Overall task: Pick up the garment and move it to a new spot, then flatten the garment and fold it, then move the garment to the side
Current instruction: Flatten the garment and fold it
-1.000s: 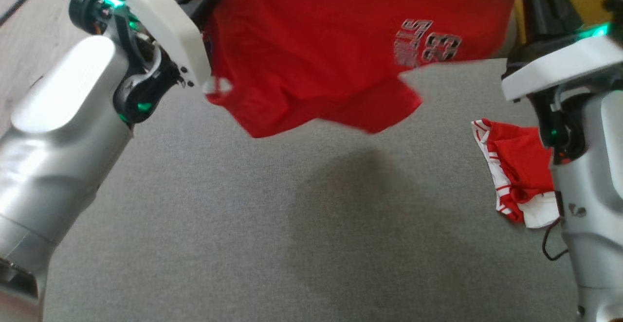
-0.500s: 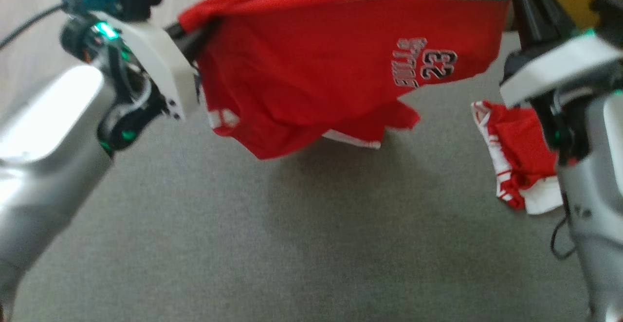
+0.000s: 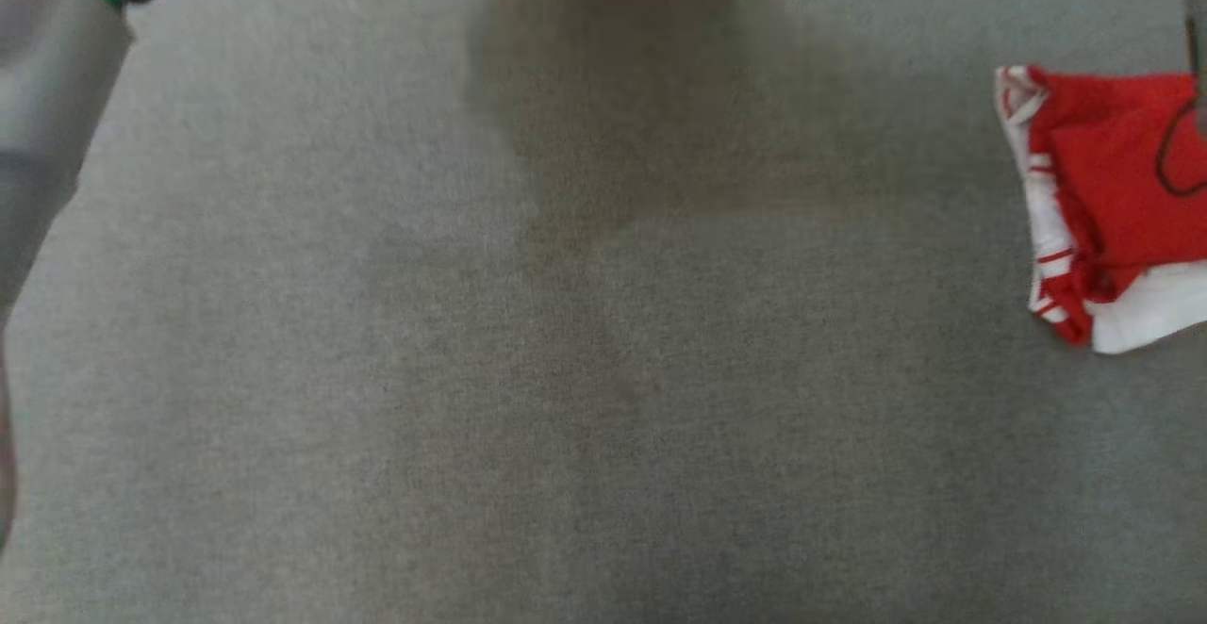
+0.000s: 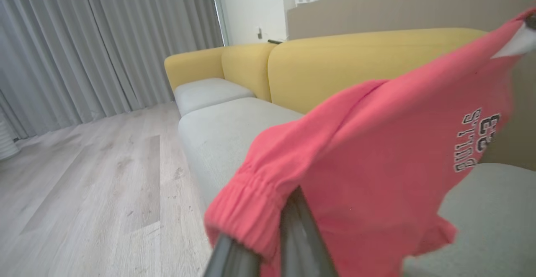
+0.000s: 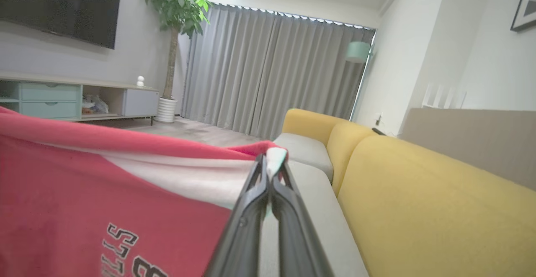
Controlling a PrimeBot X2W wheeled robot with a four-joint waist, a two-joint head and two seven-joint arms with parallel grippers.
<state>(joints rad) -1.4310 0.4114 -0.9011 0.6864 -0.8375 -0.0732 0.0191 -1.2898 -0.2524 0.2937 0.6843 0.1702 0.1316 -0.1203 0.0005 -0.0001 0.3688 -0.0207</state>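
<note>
We hold the red garment (image 4: 377,151) marked "23" in front of the yellow sofa (image 4: 335,67), left claw (image 4: 270,231) and right claw (image 5: 270,164) both clenched on its edge

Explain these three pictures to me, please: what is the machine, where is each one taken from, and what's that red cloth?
This is a wheeled robot with two arms, each ending in a two-fingered gripper. One picture comes from its head camera, looking down at the grey sofa seat. There a bundled red and white garment lies at the right, and a pale forearm shows at the upper left. The other two come from cameras on the wrists, looking along the fingers. In the left wrist view the left gripper pinches the gathered edge of a red garment with printed lettering; in the right wrist view the right gripper is shut on its white-trimmed edge. So it hangs stretched between both arms, in front of the yellow backrest.
</note>
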